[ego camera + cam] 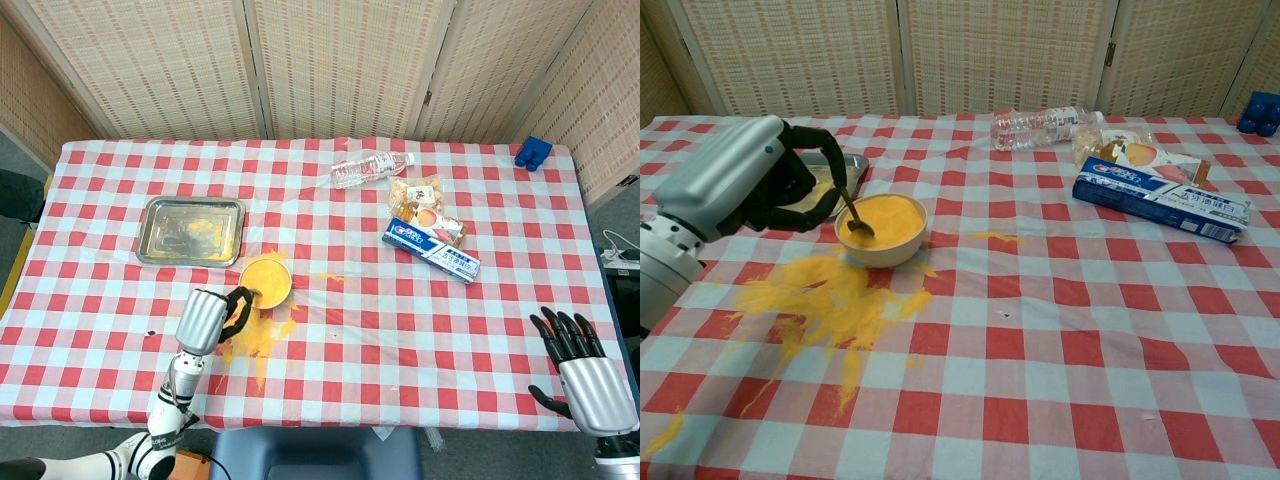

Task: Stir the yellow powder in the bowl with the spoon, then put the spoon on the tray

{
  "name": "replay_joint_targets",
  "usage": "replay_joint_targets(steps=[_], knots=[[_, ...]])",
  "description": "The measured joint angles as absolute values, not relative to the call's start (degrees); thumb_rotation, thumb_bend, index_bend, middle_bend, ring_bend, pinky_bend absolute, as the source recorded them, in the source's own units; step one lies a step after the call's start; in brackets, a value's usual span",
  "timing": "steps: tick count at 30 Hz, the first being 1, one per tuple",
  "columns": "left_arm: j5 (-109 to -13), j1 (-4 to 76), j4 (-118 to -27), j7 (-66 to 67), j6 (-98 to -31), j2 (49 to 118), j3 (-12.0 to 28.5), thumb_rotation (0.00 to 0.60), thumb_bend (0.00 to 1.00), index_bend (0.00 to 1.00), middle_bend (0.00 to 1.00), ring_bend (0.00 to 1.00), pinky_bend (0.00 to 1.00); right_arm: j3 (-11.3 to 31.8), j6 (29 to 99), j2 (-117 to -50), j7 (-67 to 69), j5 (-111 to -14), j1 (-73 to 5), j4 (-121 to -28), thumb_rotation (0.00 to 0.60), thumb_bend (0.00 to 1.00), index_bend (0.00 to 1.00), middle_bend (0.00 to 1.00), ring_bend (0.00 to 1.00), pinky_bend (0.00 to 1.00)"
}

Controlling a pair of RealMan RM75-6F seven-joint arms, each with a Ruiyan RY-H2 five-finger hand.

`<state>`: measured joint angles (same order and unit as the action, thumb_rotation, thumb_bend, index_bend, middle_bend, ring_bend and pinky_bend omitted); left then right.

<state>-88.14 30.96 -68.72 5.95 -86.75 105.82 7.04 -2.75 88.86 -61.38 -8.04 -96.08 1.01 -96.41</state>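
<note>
A white bowl (883,246) (266,281) full of yellow powder stands near the table's left side. My left hand (745,188) (207,318) grips a dark spoon (852,213) just left of the bowl. The spoon's tip rests in the powder at the bowl's left edge. A metal tray (192,229) (836,172) with yellow smears lies behind the bowl. My right hand (582,370) hangs at the table's near right corner, fingers spread and holding nothing.
Spilled yellow powder (830,300) covers the cloth in front of the bowl. A clear bottle (370,168) lies at the back. A snack packet (420,203) and a blue-white box (431,250) lie right of centre. A blue object (533,152) sits at the far right corner.
</note>
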Motion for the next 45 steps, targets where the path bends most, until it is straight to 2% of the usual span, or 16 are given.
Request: replay_joint_targets(steps=[5,14,23,37,45], knots=[[-89.7,30.8,-72.7,6.6,-87.2,104.6,7.5,0.600,0.64,0.85,1.00,1.00,1.00,-2.9,88.6,-61.4,-8.1,-96.2,0.9,-96.5,0.600,0.05,0.00,0.00,0.00,0.00],[-92.2,31.7,-71.6,4.2,-87.2,105.4,7.6,0.600,0.64,0.85,1.00,1.00,1.00,-2.8,88.7,-60.9,-7.2,-96.1,0.9,-96.5,0.600,0.05,0.00,0.00,0.00,0.00],[-89.7,31.5,-70.8,4.3,-84.1,105.7,8.1,0.600,0.64,0.85,1.00,1.00,1.00,-2.7,89.0,-60.8,-6.9,-96.1,1.1,-96.5,0.600,0.05,0.00,0.00,0.00,0.00],[-87.4,34.6,-61.4,1.0,-81.9,107.9,12.8,0.600,0.64,0.85,1.00,1.00,1.00,-2.1,88.5,-60.7,-6.9,-94.9,0.9,-96.4,0.600,0.05,0.00,0.00,0.00,0.00],[-87.7,36.6,-56.9,-0.8,-82.7,109.7,13.9,0.600,0.64,0.85,1.00,1.00,1.00,-1.9,88.7,-60.6,-6.8,-94.7,1.0,-96.5,0.600,0.05,0.00,0.00,0.00,0.00]])
